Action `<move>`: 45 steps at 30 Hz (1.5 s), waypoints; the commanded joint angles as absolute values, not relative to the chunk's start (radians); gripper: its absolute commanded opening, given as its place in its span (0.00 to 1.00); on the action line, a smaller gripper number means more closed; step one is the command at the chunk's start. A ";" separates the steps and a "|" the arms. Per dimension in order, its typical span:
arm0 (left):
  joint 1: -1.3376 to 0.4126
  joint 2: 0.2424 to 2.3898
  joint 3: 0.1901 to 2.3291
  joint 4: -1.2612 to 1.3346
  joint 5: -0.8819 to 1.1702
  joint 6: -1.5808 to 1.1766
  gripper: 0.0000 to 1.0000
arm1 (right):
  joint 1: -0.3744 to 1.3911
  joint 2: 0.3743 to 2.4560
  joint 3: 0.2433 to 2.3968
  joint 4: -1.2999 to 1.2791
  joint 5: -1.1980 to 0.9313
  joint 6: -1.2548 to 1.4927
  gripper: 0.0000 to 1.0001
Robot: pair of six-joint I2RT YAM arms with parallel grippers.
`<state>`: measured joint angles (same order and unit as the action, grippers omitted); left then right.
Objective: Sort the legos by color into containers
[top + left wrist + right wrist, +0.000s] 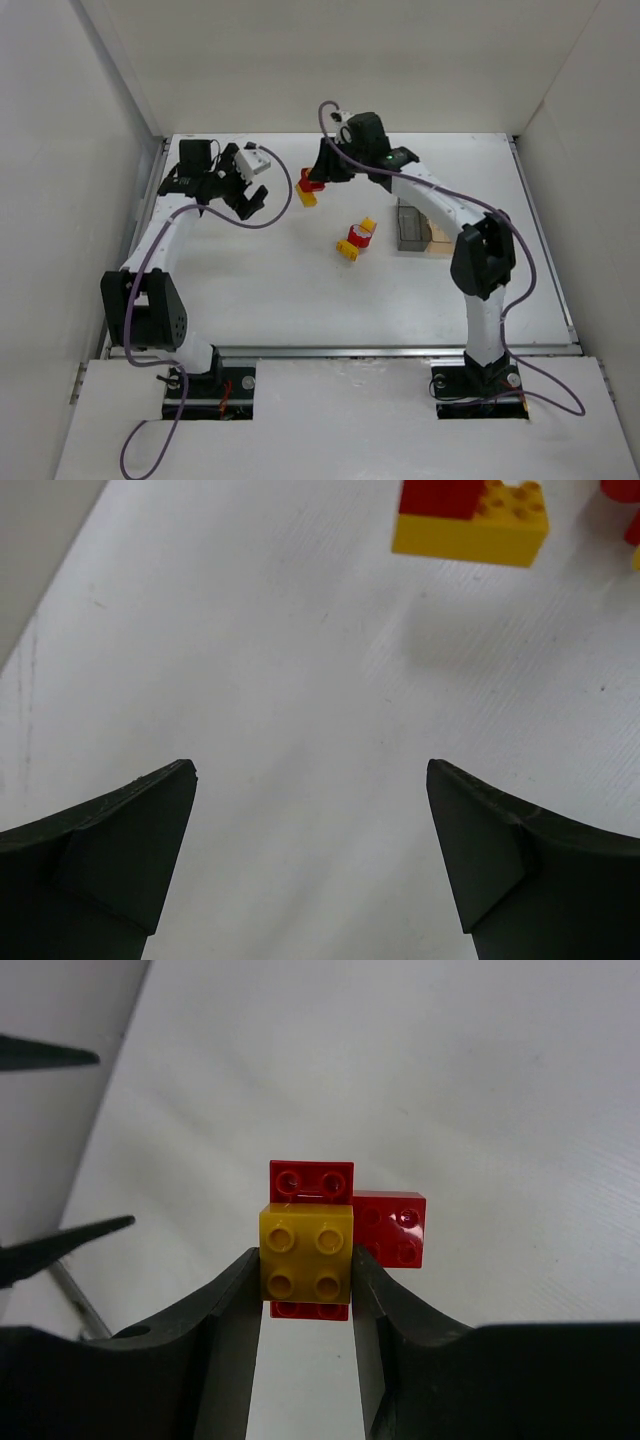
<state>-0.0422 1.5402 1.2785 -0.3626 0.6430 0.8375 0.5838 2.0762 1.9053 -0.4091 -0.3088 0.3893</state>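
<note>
From above, we see the left tool (243,193) spread wide over the table (260,290). The right tool (313,178) holds a red-and-yellow stack (308,192) well apart from the containers (418,226).

Left wrist: its gap holds nothing.

Right wrist: jaws pinch the yellow brick (306,1256). The red bricks (390,1226) seem merely stuck on, so we should separate them before dropping.
</note>
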 commanded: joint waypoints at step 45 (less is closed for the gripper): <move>-0.383 1.239 1.098 0.009 0.403 0.706 0.99 | 0.652 1.709 1.753 -0.184 -0.382 0.557 0.00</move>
